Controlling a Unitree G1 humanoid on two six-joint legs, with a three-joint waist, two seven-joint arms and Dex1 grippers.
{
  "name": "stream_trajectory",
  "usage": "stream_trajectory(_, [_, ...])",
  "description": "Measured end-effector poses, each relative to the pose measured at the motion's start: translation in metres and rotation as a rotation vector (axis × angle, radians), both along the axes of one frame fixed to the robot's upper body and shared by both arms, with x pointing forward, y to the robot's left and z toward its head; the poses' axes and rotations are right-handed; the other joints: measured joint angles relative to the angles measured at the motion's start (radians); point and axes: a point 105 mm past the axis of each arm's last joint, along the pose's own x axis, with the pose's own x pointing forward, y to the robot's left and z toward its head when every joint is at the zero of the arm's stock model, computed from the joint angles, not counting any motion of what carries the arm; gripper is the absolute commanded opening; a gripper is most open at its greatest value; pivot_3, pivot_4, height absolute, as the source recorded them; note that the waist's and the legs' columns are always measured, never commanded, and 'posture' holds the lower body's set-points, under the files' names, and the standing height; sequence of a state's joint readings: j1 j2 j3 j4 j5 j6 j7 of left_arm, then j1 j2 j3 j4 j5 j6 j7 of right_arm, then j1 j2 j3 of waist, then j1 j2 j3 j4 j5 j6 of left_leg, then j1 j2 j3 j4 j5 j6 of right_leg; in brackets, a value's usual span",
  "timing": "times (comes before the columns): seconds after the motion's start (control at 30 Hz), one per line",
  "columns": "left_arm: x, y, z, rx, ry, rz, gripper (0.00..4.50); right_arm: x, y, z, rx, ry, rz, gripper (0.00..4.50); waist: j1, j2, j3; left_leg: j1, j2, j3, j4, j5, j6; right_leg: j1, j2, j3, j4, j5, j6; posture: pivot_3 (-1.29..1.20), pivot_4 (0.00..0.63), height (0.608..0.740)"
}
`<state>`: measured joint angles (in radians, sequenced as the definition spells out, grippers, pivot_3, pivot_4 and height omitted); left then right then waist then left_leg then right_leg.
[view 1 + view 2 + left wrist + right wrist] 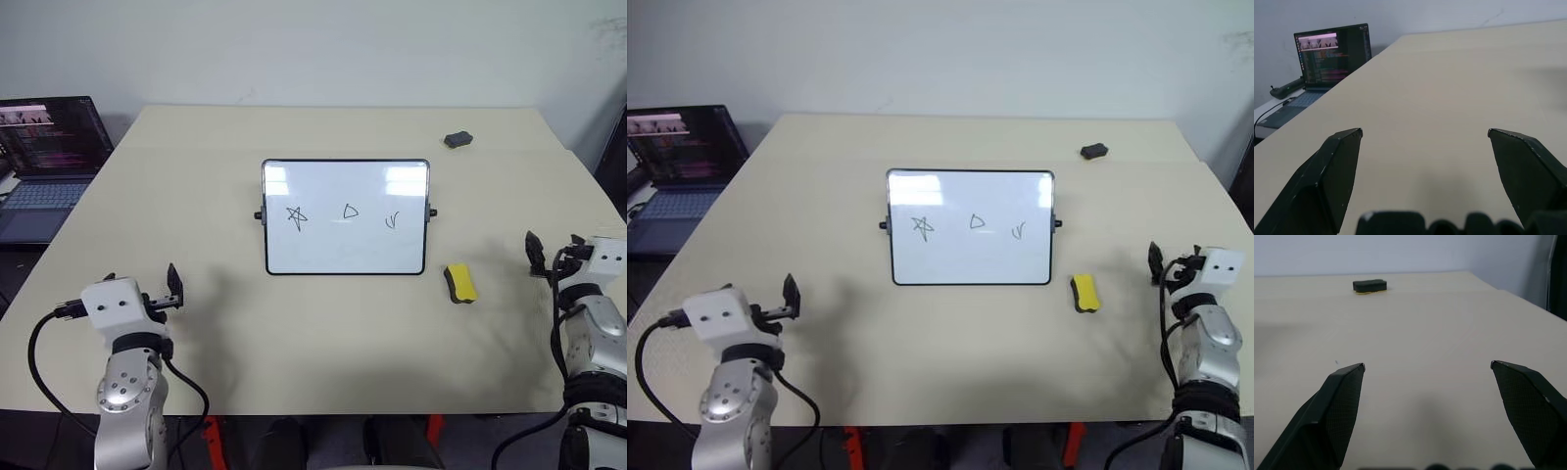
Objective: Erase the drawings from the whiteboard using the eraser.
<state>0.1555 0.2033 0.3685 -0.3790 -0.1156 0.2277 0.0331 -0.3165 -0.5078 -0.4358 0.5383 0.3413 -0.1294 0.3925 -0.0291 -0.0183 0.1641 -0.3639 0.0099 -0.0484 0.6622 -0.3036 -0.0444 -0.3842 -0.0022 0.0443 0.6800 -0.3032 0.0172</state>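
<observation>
Eraser (yellow block, black felt edge) lies beside whiteboard.

glossy whiteboard, matt table, felt-based eraser

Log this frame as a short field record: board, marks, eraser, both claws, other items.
whiteboard: propped at table centre
drawings: star, triangle, squiggle, all unerased
eraser: on the table off the board's lower right corner, untouched
left claw: open, empty, over bare table
right claw: open, empty, right of the eraser
dark grey lump: far right of table
laptop: beyond the table's left edge, screen lit
</observation>
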Motion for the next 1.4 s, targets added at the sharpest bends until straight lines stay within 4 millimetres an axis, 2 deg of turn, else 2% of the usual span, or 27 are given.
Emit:
stream_trajectory(0.27, [-0.003,0.001,-0.012,-0.023,0.03,0.002,4.5,-0.003,-0.001,-0.008,0.004,0.043,-0.002,4.48,0.0,0.0,0.0,0.0,0.0,0.0,0.0,0.0,0.0,0.0,0.0,0.0,0.0,0.0,0.0,0.0,0.15,0.74])
stream_trajectory(0.37, [-0.005,0.0,-0.006,-0.032,0.021,-0.073,4.5,-0.004,0.007,-0.002,-0.022,0.033,0.039,4.48,-0.001,0.0,0.0,0.0,0.0,0.0,0.0,0.0,0.0,0.0,0.0,0.0,0.0,0.0,0.0,0.0,0.15,0.74])
stream_trajectory(0.47, [-0.013,0.015,0.006,-0.028,-0.001,-0.09,4.5,-0.005,0.016,0.009,-0.045,0.007,0.072,4.48,-0.003,0.0,0.0,0.001,0.001,0.0,0.0,0.0,0.0,0.0,0.0,0.0,0.0,0.0,0.0,0.0,0.15,0.74])
stream_trajectory(0.57, [-0.027,0.035,0.012,-0.015,0.014,-0.068,4.5,-0.004,0.021,0.004,0.055,0.012,0.065,4.48,-0.003,0.0,0.0,0.001,0.0,0.0,0.0,0.0,0.0,0.0,0.0,0.0,0.0,0.0,0.0,0.0,0.15,0.74])
stream_trajectory(0.67, [-0.032,0.045,0.018,-0.01,0.02,-0.08,4.5,-0.007,0.029,-0.002,0.13,0.017,0.056,4.48,0.0,0.0,0.0,0.0,0.0,-0.001,0.0,0.0,0.0,0.0,0.0,-0.001,0.0,0.0,0.0,0.0,0.15,0.74])
stream_trajectory(0.73, [-0.027,0.045,0.028,-0.003,0.023,-0.151,4.5,-0.013,0.034,0.001,0.146,0.01,0.033,4.48,0.009,0.001,0.0,-0.001,0.0,-0.003,0.0,0.0,0.0,0.0,0.0,-0.002,0.0,0.0,0.0,0.0,0.15,0.74])
stream_trajectory(0.87, [-0.005,0.035,0.074,0.069,-0.039,-0.35,4.5,-0.022,0.036,0.023,0.163,-0.031,0.001,4.48,0.018,0.001,-0.001,0.001,0.0,-0.002,0.001,0.0,0.0,0.0,0.0,-0.002,0.001,0.0,0.0,0.0,0.15,0.74])
stream_trajectory(0.93, [0.004,0.029,0.088,0.08,-0.04,-0.44,4.5,-0.028,0.041,0.022,0.164,-0.008,0.012,4.48,0.017,0.001,-0.001,0.0,0.0,-0.003,0.0,0.0,0.0,0.0,0.0,-0.003,0.0,0.0,0.0,0.0,0.15,0.74])
stream_trajectory(1.03, [0.015,-0.004,0.096,0.081,0.015,-0.672,4.5,-0.038,0.045,0.019,0.142,0.029,0.034,4.48,0.014,0.002,0.0,0.0,0.0,-0.002,0.0,0.0,0.0,0.0,0.0,-0.002,0.0,0.0,0.0,0.0,0.15,0.74])
stream_trajectory(1.13, [0.02,-0.063,0.089,0.107,0.142,-1.025,4.5,-0.045,0.057,0.031,0.126,0.076,0.117,4.48,0.01,0.003,0.001,0.0,-0.001,-0.002,0.0,0.0,0.0,0.0,0.0,-0.001,0.0,0.0,0.0,0.0,0.15,0.74])
stream_trajectory(1.2, [0.015,-0.091,0.082,0.152,0.232,-1.213,4.5,-0.049,0.073,0.039,0.14,0.12,0.203,4.48,0.001,0.004,0.001,-0.001,0.0,-0.002,-0.001,0.0,0.0,-0.001,0.001,-0.002,0.0,-0.001,-0.001,0.0,0.15,0.74])
stream_trajectory(1.33, [0.01,-0.12,0.085,0.185,0.272,-1.425,4.5,-0.058,0.105,0.031,0.169,0.286,0.361,4.48,-0.011,0.004,0.002,0.0,0.002,-0.002,-0.001,0.0,0.0,-0.001,0.003,-0.001,0.0,-0.001,-0.002,0.0,0.15,0.74])
stream_trajectory(1.4, [0.006,-0.131,0.082,0.192,0.3,-1.507,4.5,-0.058,0.113,0.023,0.19,0.353,0.371,4.48,-0.012,0.004,0.002,-0.001,0.002,-0.002,-0.001,0.0,0.0,-0.001,0.003,-0.001,0.0,-0.001,-0.002,0.0,0.15,0.74])
